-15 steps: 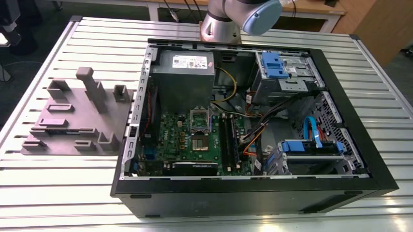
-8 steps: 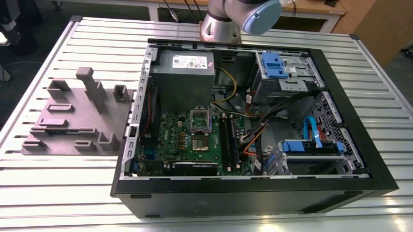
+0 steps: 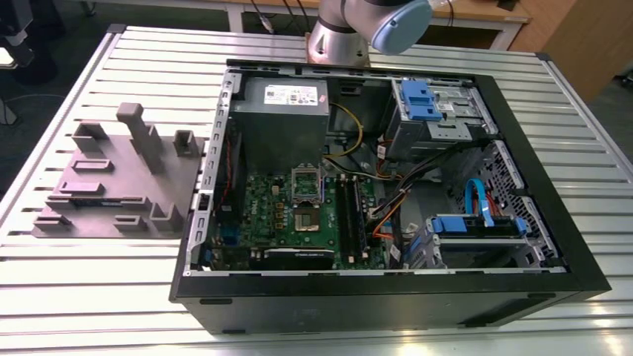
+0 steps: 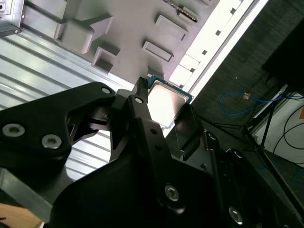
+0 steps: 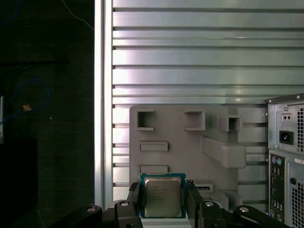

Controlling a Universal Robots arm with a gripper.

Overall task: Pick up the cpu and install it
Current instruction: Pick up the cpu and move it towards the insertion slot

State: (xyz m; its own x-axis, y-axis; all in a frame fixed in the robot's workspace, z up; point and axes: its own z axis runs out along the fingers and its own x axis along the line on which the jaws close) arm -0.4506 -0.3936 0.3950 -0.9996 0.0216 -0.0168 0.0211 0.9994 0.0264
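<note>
The cpu is seen clamped by two opposite edges between the black fingers of the gripper, the claw being closed narrowly on it. In both wrist views its silver top faces the camera. It is held in the air over the near edge of the grey fixture, clear of the slatted table. In the exterior view, the open computer case lies beside the fixture, with its motherboard exposed.
</note>
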